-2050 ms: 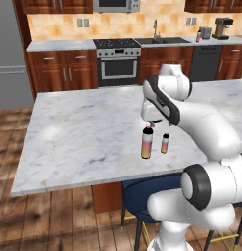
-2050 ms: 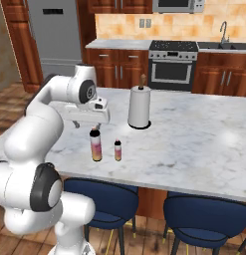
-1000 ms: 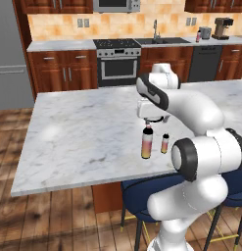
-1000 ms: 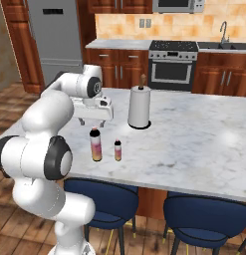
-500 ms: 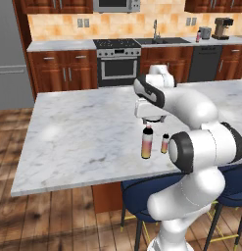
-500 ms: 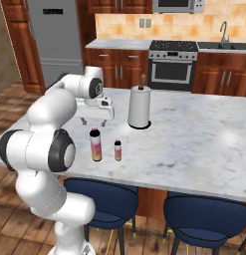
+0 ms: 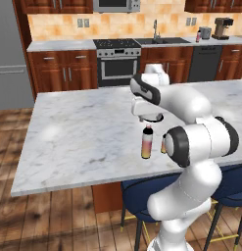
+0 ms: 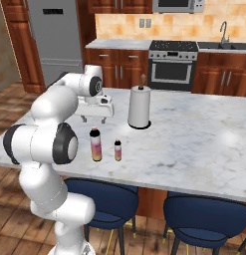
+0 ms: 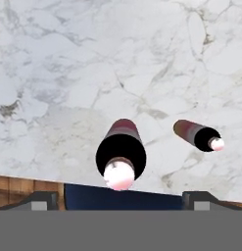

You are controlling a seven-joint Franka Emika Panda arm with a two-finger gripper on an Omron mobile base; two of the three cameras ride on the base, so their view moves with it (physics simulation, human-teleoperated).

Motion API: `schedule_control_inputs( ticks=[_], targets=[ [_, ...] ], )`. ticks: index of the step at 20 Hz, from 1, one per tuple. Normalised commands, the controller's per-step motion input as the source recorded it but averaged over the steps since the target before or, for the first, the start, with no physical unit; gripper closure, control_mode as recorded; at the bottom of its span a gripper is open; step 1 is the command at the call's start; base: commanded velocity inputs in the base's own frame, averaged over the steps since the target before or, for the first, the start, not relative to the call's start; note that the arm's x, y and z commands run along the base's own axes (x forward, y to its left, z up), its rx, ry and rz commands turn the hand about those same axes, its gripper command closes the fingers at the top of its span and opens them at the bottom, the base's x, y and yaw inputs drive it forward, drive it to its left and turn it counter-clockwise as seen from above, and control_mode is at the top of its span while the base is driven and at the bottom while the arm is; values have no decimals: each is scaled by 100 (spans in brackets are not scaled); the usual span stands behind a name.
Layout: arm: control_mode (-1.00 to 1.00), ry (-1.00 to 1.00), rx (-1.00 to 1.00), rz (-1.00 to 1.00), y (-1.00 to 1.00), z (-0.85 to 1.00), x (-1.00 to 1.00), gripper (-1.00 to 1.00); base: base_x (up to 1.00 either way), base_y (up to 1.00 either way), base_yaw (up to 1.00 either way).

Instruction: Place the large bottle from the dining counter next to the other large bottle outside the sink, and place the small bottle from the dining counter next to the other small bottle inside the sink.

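On the marble dining counter (image 7: 83,132) the large bottle (image 7: 147,143) (image 8: 96,145) stands upright near the front edge, orange and pink with a dark cap. The small bottle (image 8: 118,150) stands just to its right, partly behind my arm in the left base view (image 7: 163,144). My gripper (image 7: 147,118) (image 8: 94,120) hangs open directly above the large bottle and points down, apart from it. In the hand view the large bottle's cap (image 9: 121,157) lies centred between the fingertips (image 9: 41,200), with the small bottle (image 9: 197,135) off to the right. The sink (image 7: 154,40) is on the far back counter.
A paper towel roll (image 8: 139,107) stands on the counter behind the bottles. Blue stools (image 8: 102,199) sit under the front edge. Against the back wall are a stove (image 7: 117,59), a reddish bottle (image 7: 198,35) right of the sink, and a coffee machine (image 7: 221,28).
The arm has swung its elbow round and the hand has settled over the large bottle, a little lower. The jaws stay open and both bottles stand where they were.
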Motion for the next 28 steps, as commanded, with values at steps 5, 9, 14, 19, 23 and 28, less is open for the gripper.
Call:
schedule_control_inputs(
  ticks=[5, 9, 14, 19, 23, 28],
  targets=[
    [-100, 0, -2, 0, 1, -3, 30, -100, 0, 0, 0],
    [-100, 0, -1, 0, 0, -2, 13, -100, 0, 0, 0],
    [-100, 0, 0, 0, 0, -17, 0, -100, 0, 0, 0],
    [-100, 0, 0, 0, 0, -30, -7, -100, 0, 0, 0],
    [-100, 0, 0, 0, 0, -14, -19, -100, 0, 0, 0],
    [-100, 0, 0, 0, 0, 0, -25, -100, 0, 0, 0]
  ],
)
